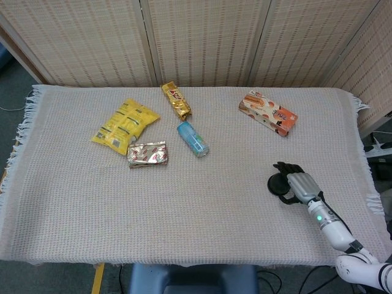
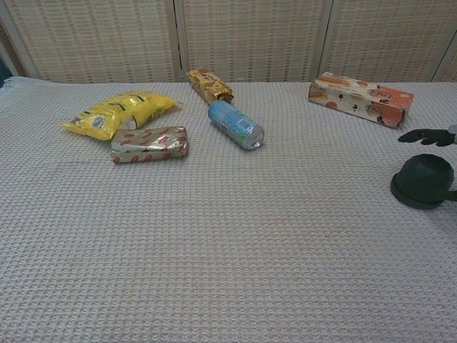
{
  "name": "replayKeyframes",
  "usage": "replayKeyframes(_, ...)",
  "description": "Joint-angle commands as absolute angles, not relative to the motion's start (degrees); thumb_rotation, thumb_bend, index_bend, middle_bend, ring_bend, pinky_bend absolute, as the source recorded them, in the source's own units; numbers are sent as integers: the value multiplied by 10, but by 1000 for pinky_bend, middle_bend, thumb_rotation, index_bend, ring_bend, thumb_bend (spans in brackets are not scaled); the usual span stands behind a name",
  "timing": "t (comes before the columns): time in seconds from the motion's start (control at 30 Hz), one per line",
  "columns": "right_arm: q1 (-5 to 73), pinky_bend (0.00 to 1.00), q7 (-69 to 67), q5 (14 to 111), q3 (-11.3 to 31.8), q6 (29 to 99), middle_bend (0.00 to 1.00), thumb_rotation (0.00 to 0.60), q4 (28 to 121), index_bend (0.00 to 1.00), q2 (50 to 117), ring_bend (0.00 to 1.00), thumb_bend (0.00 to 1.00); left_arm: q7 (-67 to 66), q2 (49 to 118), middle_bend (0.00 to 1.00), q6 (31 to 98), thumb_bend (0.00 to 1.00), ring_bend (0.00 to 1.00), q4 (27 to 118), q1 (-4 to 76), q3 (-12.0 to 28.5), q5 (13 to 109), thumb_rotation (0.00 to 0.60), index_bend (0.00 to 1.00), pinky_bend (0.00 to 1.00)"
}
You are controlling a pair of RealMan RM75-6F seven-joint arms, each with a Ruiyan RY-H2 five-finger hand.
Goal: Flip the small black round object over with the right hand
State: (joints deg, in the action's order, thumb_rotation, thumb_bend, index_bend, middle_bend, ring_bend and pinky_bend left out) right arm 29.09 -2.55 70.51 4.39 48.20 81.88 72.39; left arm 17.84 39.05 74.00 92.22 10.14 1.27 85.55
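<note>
One right hand [image 1: 302, 185] is hovering with fingers spread just above the small black round object [image 2: 423, 181], not gripping it. That object is sitting dome-up on the surface [image 1: 202, 208], well apart from the blue can [image 2: 235, 124].

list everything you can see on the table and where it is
snack bag: 1, yellow, far left
foil packet: 1, silver and red, just in front of the snack bag
foil bar: 1, gold, far edge near centre
can: 1, light blue, on its side, centre
carton: 1, orange and white, far right
small black round object: 1, black, dome side up, right edge
tablecloth: 1, beige, covers the table
right hand: 1, grey with black fingers spread, beside the black object
</note>
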Motion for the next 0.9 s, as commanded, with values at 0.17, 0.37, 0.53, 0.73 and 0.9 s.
replayKeyframes(0.17,273,240,21,693,51,539,40,600,823,97,739,16,236,178,391,0,741,441,0,923,101,13,855,600,186,225)
replayKeyframes(0.37,276,290,37,677,54,531,76,600,817,125,746,62,236,177,391,0,741,442,0,923,101,13,855,600,187,225)
replayKeyframes(0.53,278,371,41,673,54,526,134,600,816,157,749,136,236,178,390,0,742,442,0,922,101,13,855,600,188,224)
replayKeyframes(0.73,278,522,43,670,56,527,255,600,814,278,752,290,236,179,390,0,742,441,0,922,101,13,856,600,186,224)
replayKeyframes(0.9,276,628,46,672,58,537,370,600,810,415,755,422,236,179,390,0,742,441,0,922,101,13,856,600,184,224)
